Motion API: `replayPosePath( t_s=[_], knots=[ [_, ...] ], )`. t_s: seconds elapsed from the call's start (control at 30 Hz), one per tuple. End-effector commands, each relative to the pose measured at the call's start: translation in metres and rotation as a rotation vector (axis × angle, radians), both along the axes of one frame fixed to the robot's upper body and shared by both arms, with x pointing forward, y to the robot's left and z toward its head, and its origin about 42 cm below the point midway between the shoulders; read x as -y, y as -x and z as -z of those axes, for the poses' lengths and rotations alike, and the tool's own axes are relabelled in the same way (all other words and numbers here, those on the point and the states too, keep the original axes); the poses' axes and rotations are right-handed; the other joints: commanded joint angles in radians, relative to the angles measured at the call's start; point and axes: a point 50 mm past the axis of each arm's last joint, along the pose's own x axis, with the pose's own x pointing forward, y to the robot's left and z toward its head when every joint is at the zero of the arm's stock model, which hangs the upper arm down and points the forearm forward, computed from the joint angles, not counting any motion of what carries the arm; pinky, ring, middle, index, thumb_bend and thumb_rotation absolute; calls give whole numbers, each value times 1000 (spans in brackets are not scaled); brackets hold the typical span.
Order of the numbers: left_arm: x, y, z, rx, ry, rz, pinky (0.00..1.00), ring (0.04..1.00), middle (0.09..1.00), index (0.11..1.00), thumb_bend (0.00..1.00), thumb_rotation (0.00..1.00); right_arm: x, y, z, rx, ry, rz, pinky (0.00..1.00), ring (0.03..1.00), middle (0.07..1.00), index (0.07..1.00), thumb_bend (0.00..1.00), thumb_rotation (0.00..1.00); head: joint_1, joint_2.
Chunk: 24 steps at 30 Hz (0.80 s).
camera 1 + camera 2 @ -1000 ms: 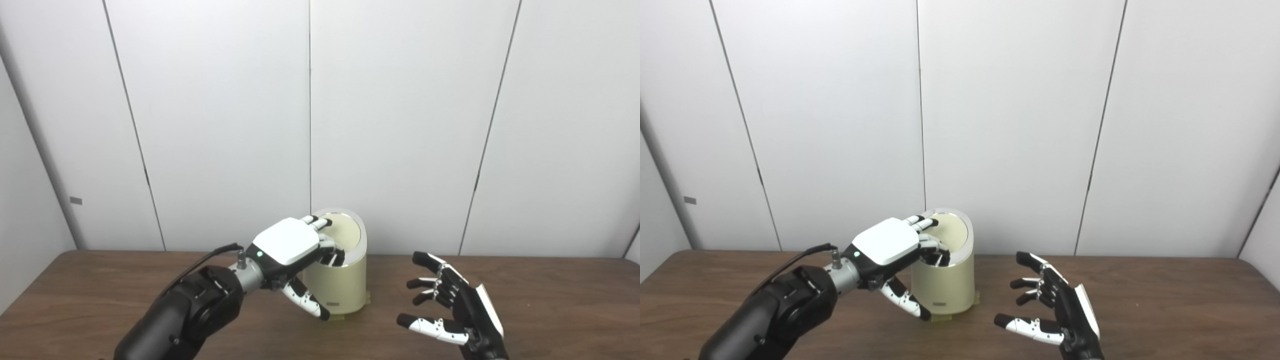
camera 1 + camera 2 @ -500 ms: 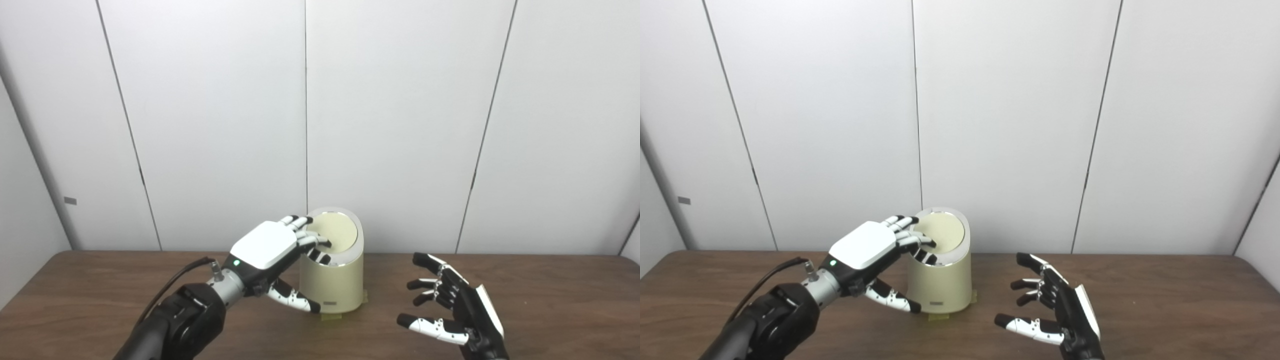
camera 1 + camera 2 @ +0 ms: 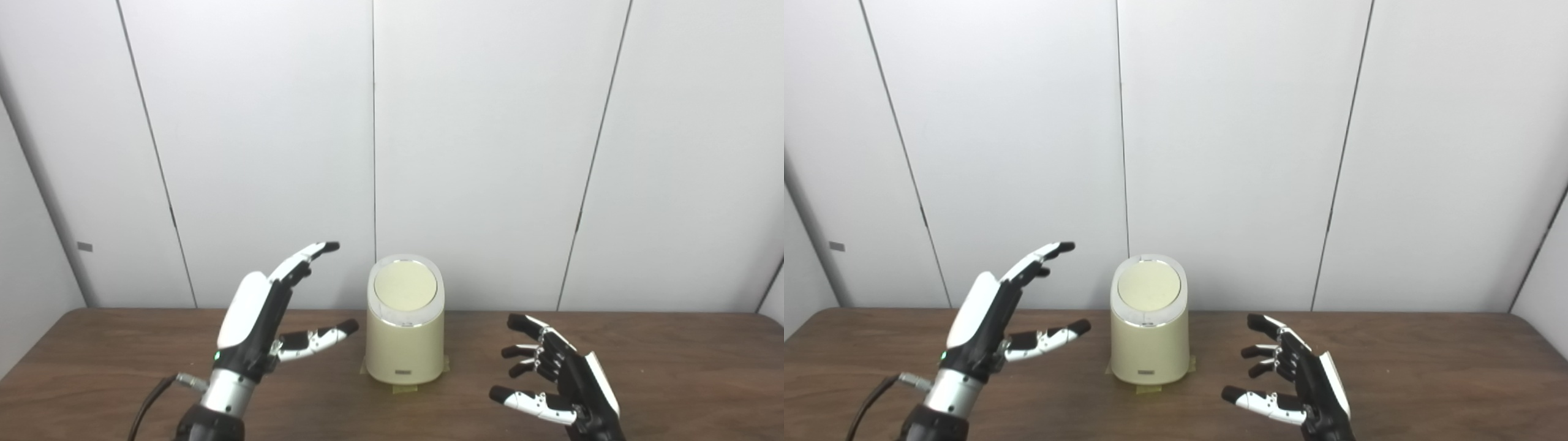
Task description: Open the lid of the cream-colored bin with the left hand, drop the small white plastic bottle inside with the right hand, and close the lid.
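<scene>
The cream-colored bin (image 3: pixel 404 343) stands upright on the brown table, near the back wall at the middle, and its round lid (image 3: pixel 405 288) lies flat and closed. My left hand (image 3: pixel 269 318) is raised to the left of the bin, clear of it, open with fingers spread and empty. My right hand (image 3: pixel 557 380) hovers low to the right of the bin, open, palm turned toward it, holding nothing. No small white plastic bottle shows in either view.
The brown wooden table (image 3: pixel 122 367) runs the full width of the view. White wall panels (image 3: pixel 490 153) stand right behind the bin. A strip of tape (image 3: pixel 401 387) shows under the bin's base.
My left hand has come off the bin's lid, pulled back left and risen with its fingers closing slightly. The lid now lies closed. The right hand has stayed put.
</scene>
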Motion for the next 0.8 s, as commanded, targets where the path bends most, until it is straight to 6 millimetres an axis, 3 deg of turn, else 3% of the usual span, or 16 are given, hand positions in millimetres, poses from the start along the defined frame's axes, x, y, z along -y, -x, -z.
replayPosePath(
  t_s=[0.0, 0.07, 0.13, 0.2, 0.33, 0.77],
  knots=[
    [-4, 1, -12, -10, 175, 49, 617, 723, 772, 827, 717, 214, 1, -8, -23, 123, -4, 2, 487, 628, 790, 755, 715, 193, -2, -1],
    [-6, 8, 1, -67, 238, 48, 523, 604, 654, 748, 719, 234, 2, -7, -21, 124, -16, 11, 487, 621, 777, 744, 714, 186, 0, 2],
    [-7, 13, 9, -87, 259, 38, 496, 568, 616, 719, 709, 241, 3, -5, -20, 123, -22, 15, 493, 622, 773, 741, 712, 184, 3, 3],
    [-9, 16, 16, -96, 280, 29, 529, 580, 626, 717, 671, 216, 4, -3, -20, 123, -24, 16, 502, 625, 772, 744, 716, 199, 8, 3],
    [-13, 19, 26, -120, 328, 8, 470, 586, 652, 734, 662, 230, 8, -1, -18, 122, -32, 21, 507, 628, 770, 746, 723, 212, 11, 7],
    [-17, 17, 44, -185, 323, -1, 543, 642, 697, 756, 703, 252, 9, 5, -17, 108, -33, 20, 507, 644, 779, 760, 721, 204, 7, 28]
  ],
)
